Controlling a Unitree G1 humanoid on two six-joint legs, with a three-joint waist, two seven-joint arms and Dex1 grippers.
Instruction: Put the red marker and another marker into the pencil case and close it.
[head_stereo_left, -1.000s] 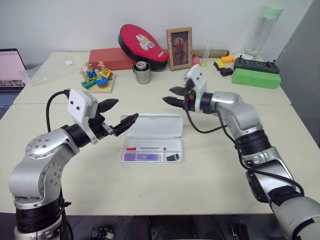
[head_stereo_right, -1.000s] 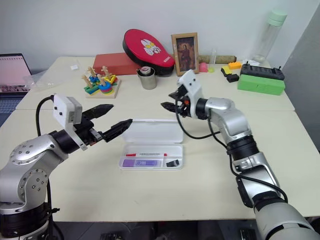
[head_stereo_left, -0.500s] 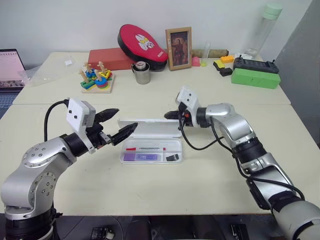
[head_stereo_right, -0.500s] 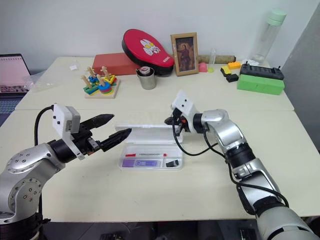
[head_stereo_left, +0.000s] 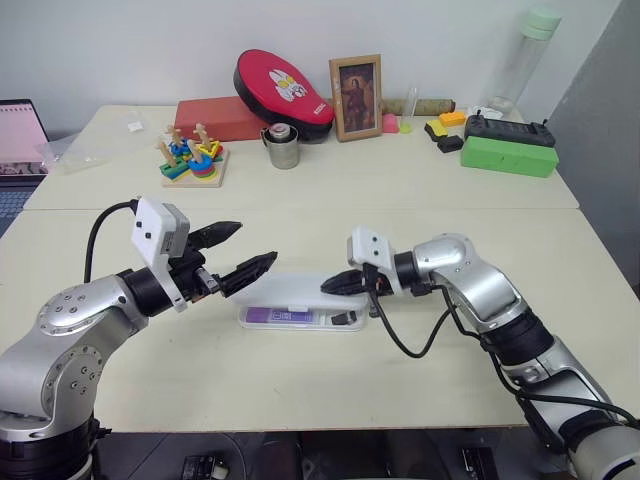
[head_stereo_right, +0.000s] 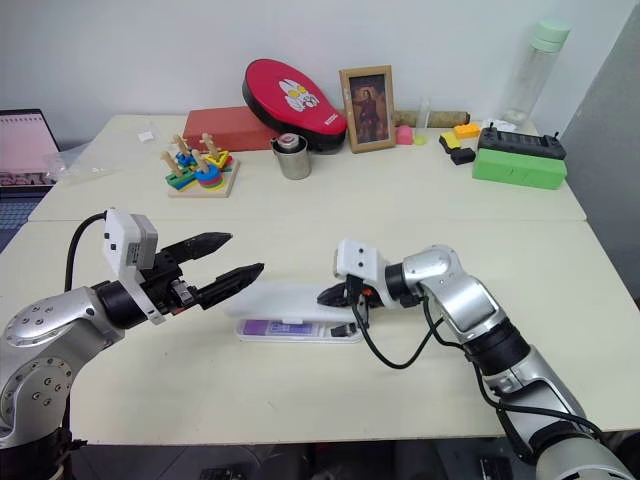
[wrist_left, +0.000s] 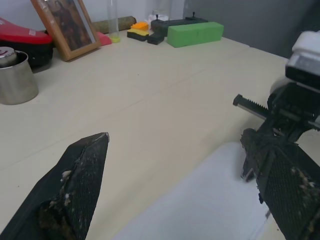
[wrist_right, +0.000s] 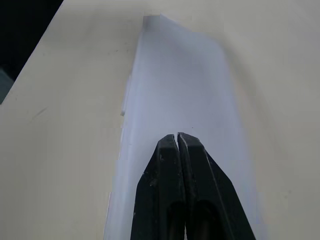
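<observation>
Cream worktop, clutter along the back wall. The pencil case (head_stereo_left: 300, 302) sits center front, lid nearly down, the lilac marker (head_stereo_left: 282, 315) peeking out. Right hand (head_stereo_left: 335, 285), fingers pressed together, rests on the lid; left hand (head_stereo_left: 236, 251) hovers spread. Off-center pressure could skid the case instead of latching it.

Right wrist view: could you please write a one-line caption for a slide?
Shut right gripper fingers resting over the white lid of the pencil case on the beige table.

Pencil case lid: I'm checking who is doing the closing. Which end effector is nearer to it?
Right. The right end effector, shut, is over the lid at its right end; the left end effector, open, hovers above and off its left end.
</observation>
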